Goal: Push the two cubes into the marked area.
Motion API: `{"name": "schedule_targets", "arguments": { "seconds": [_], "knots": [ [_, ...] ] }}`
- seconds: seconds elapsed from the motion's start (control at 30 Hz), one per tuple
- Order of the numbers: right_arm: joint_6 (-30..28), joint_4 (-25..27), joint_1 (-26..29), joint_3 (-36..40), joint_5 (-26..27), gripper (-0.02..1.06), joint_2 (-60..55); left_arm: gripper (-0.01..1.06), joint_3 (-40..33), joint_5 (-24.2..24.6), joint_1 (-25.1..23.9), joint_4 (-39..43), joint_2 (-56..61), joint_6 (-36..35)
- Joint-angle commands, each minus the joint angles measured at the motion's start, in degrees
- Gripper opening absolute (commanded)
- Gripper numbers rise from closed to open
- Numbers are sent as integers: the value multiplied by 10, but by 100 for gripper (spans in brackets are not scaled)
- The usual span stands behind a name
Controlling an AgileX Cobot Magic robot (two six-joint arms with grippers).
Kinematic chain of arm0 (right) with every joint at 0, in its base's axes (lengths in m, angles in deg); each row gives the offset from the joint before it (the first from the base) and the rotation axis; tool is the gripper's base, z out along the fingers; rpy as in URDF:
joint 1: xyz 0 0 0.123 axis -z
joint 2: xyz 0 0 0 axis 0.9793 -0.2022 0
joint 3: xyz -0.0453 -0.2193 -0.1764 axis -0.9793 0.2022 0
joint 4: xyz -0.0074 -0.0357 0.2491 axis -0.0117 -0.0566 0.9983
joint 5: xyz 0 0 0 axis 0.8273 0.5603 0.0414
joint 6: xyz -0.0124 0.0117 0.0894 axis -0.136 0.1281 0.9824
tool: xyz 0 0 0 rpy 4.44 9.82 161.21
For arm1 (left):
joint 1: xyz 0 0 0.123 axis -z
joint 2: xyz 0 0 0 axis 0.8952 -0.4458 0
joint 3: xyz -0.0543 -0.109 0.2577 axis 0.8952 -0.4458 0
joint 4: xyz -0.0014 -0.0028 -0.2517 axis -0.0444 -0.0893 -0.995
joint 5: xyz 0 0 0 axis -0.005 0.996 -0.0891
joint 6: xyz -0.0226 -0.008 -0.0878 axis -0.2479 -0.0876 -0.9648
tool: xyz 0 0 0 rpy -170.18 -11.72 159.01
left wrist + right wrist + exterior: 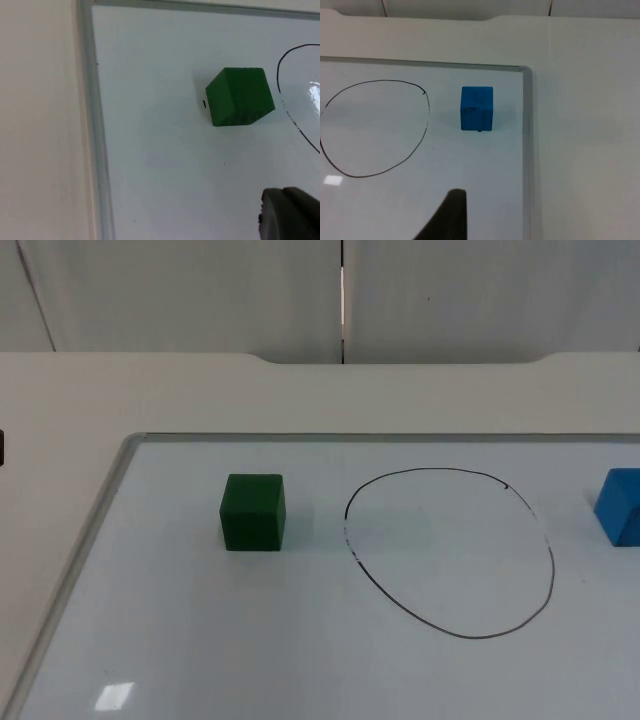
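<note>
While the green cube (252, 511) sits left of the drawn circle (450, 552) and the blue cube (621, 506) right, no readable writing appears; my left gripper is shut; I cannot tell the right gripper's state.

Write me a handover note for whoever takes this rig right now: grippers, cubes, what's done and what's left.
Left gripper: a fingertip shows above the whiteboard, short of the green cube; touching nothing.
Right gripper: a fingertip shows above the board, short of the blue cube; touching nothing.
Green cube sits outside the drawn circle, on its left in the top view. Blue cube sits outside on the circle's right, near the board's frame.
Done: nothing; neither cube is in the circle.
Left: push both cubes in.
</note>
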Motion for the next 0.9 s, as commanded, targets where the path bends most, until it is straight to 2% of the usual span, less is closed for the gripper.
{"name": "schedule_targets", "arguments": {
  "seconds": [0.0,0.13,0.3,0.87],
  "knots": [
    [0,-3,3,1,4,105,2,0,3,-4,-1,-28,-16,8],
    [0,-5,3,1,4,105,2,0,3,-6,-1,-52,-33,35],
    [0,-5,3,1,4,105,2,0,3,-26,-1,-54,-61,36],
    [0,-5,3,1,4,105,2,0,3,-29,-1,-105,-100,76]
  ]
}}
